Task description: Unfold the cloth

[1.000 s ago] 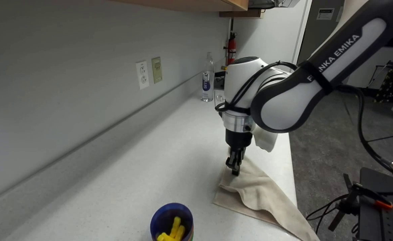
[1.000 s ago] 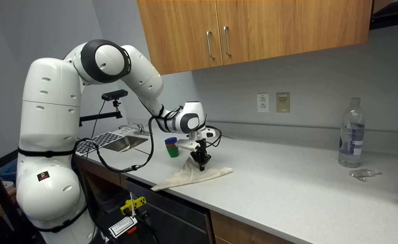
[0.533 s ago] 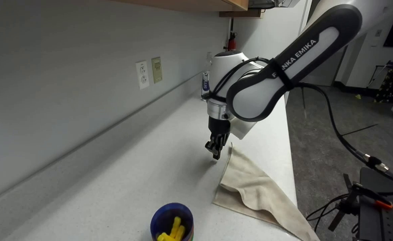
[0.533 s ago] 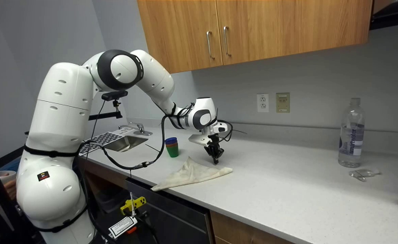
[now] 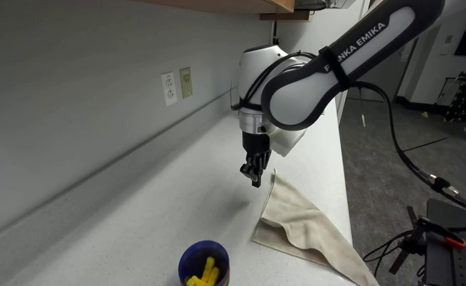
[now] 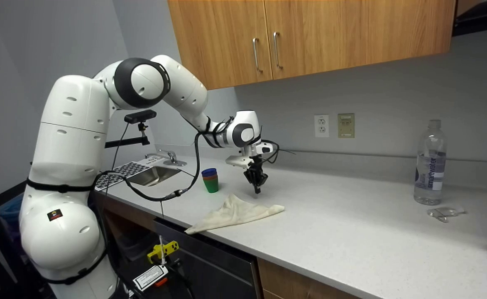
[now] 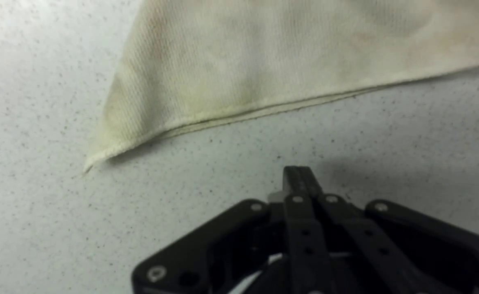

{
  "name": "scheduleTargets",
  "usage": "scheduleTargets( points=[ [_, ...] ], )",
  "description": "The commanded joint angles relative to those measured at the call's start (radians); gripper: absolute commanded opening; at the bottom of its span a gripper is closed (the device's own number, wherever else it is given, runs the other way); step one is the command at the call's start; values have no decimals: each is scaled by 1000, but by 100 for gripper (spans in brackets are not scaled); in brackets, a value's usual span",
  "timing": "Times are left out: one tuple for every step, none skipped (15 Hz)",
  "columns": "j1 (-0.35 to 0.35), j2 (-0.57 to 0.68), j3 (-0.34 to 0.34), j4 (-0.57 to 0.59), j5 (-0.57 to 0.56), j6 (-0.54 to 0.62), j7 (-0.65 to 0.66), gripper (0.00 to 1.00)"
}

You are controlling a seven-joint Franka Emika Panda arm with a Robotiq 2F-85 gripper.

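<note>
A beige cloth (image 5: 300, 222) lies folded over on the white counter, at the counter's front edge, with a corner hanging over it. It also shows in an exterior view (image 6: 237, 212) as a rumpled triangle. In the wrist view the cloth (image 7: 264, 53) fills the top, its near edge showing two layers and a pointed corner at the left. My gripper (image 5: 256, 183) hangs above the bare counter beside the cloth, on the wall side, apart from it. In the wrist view the gripper's fingertips (image 7: 298, 168) are pressed together with nothing between them. It also shows in an exterior view (image 6: 257, 190).
A stack of cups (image 6: 210, 180), blue on top, stands near the sink (image 6: 154, 176); yellow pieces are inside (image 5: 207, 274). A water bottle (image 6: 430, 166) and clear glasses (image 6: 444, 213) stand farther along the counter. The wall runs behind, with cabinets (image 6: 309, 37) overhead.
My gripper has moved off from over the cloth toward the wall, then risen a little above the counter. The cloth has kept its place and shape.
</note>
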Motion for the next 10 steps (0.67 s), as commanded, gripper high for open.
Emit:
scheduleTargets(
  points=[
    [8, -95, 27, -83, 8, -65, 14, 0],
    [10, -108, 34, -106, 7, -65, 20, 0],
    [10, -121, 43, -137, 13, -59, 25, 0],
    [8, -131, 53, -169, 22, -42, 28, 0],
    [8, -138, 60, -202, 31, -20, 34, 0],
    [7, -142, 67, -230, 39, -1, 40, 0],
    [7, -147, 73, -257, 46, 15, 47, 0],
    [9, -152, 76, -282, 47, 33, 59, 0],
    [10, -154, 79, -305, 53, 52, 69, 0],
    [12, -156, 81, -327, 58, 71, 80, 0]
  ],
)
